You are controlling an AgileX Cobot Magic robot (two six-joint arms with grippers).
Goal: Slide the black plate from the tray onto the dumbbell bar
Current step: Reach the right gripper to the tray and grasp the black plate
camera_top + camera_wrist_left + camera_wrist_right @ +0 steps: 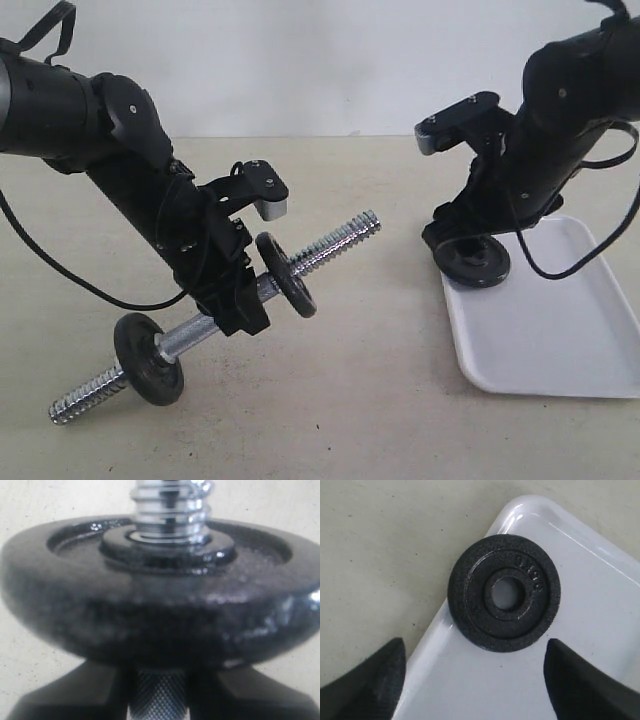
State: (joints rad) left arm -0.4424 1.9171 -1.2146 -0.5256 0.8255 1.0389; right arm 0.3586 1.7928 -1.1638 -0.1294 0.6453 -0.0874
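Beige counter [350, 420]: round matte-black iron plate [503, 593] lies free on white rectangular plastic tray [600, 645], below wide-spread right pincer [473, 642]; left pincer [242, 305] clamps chrome threaded dumbbell bar [335, 240]. Pickup and sliding remain.

Left wrist view: the disc on the bar [160, 615] is blurred and fills the picture, its rim cut at both sides; the dumbbell bar [170, 505] leaves by the top edge, and the left gripper [160, 692] shows only as two dark wedges cropped at the bottom. Right wrist view: the right gripper [474, 647] shows just soft, cropped fingers [370, 685]; raised lettering on the black plate [504, 593] unreadable; the tray [600, 655] runs out of frame. Exterior view: right jaws hidden behind the right arm [560, 130].
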